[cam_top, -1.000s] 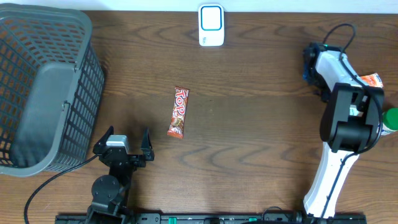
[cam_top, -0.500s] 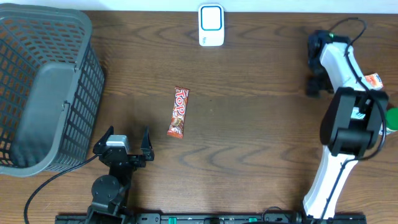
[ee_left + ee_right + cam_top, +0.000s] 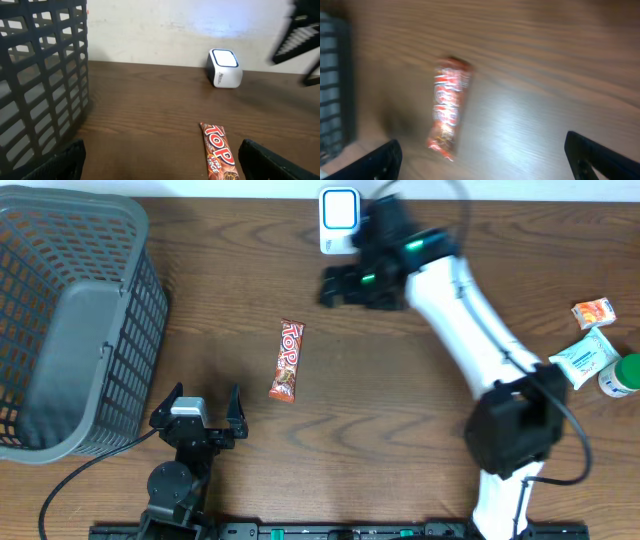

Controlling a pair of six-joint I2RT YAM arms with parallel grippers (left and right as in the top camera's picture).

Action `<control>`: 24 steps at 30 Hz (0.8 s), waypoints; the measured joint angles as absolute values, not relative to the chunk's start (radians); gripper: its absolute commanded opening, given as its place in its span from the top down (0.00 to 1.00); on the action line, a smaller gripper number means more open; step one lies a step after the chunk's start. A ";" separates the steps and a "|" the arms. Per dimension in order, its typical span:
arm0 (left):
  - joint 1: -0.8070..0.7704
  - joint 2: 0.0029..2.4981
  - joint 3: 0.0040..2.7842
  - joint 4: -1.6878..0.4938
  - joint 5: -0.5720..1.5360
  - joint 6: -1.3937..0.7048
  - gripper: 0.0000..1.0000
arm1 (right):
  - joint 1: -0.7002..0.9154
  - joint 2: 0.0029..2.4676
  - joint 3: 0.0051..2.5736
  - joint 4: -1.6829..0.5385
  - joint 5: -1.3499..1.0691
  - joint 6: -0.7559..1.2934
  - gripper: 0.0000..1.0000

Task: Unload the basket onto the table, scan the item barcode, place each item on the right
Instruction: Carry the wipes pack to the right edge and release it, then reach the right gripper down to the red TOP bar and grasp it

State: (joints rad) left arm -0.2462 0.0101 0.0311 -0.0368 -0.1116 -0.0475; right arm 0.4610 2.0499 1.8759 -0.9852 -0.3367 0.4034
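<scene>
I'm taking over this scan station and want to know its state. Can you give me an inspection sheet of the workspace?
Surface: dark wooden table, no spills seen.
Job's things: TOP candy bar lying flat mid-table; white barcode scanner at the far edge.
Clutter: grey mesh basket on the left; orange packet, white pouch and green-capped bottle on the right.
Grippers: left gripper open and empty, near the front edge; right gripper open and empty, beside the scanner.
Cables: black cable running from the left gripper.
Surroundings: pale wall behind the table.
</scene>
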 measured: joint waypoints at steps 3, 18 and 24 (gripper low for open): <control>-0.246 0.010 0.031 -0.037 -0.112 -0.047 0.02 | 0.581 2.096 1.871 -0.923 -0.316 0.461 0.20; -0.246 0.010 0.031 -0.037 -0.112 -0.047 0.02 | 0.842 2.258 1.861 -0.825 0.138 0.797 0.36; -0.246 0.010 0.031 -0.037 -0.112 -0.047 0.02 | 0.841 2.283 1.861 -0.827 0.180 0.850 0.38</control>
State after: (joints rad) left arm -0.2462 0.0101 0.0311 -0.0368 -0.1116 -0.0475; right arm 0.8410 2.2829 1.8610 -0.8272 0.1799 0.8505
